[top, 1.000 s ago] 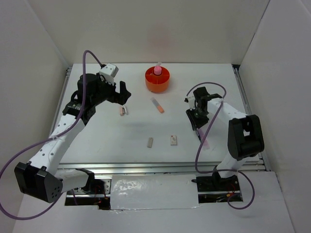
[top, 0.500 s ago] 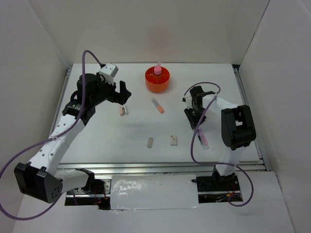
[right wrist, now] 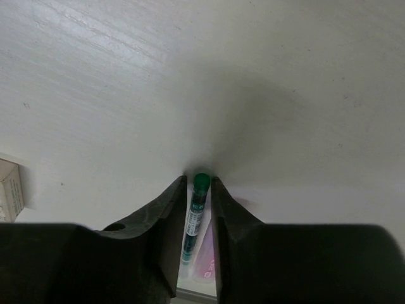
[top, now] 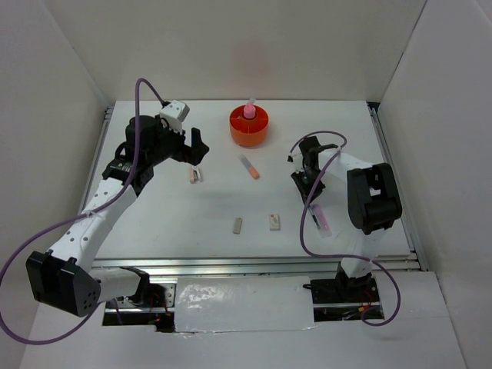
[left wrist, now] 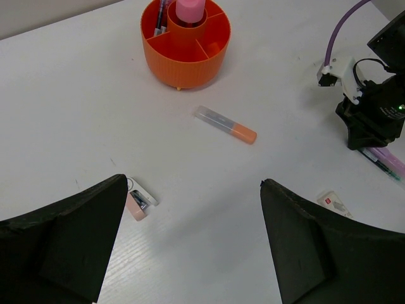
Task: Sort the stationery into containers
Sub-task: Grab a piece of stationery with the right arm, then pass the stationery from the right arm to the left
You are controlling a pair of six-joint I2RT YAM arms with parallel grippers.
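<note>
The orange tub (top: 249, 132) stands at the back centre, with a pink glue stick (top: 250, 112) in its central ring; it also shows in the left wrist view (left wrist: 183, 63). An orange-pink marker (top: 248, 166) lies in front of it. A pink eraser (top: 195, 175) lies just below my left gripper (top: 197, 154), which is open and empty above the table (left wrist: 190, 253). My right gripper (right wrist: 199, 183) is down on the table, its jaws closed around a dark green-capped pen (right wrist: 197, 209). A pink pen (right wrist: 212, 253) lies beside it.
A beige eraser (top: 237, 225) and a white eraser (top: 274, 222) lie at the front centre. White walls enclose the table on three sides. The right arm's cable (top: 307, 231) loops over the front right.
My right gripper has shifted slightly left and settled lower over the pens, its wrist turning. My left gripper has edged slightly right. The items on the table have not moved.
</note>
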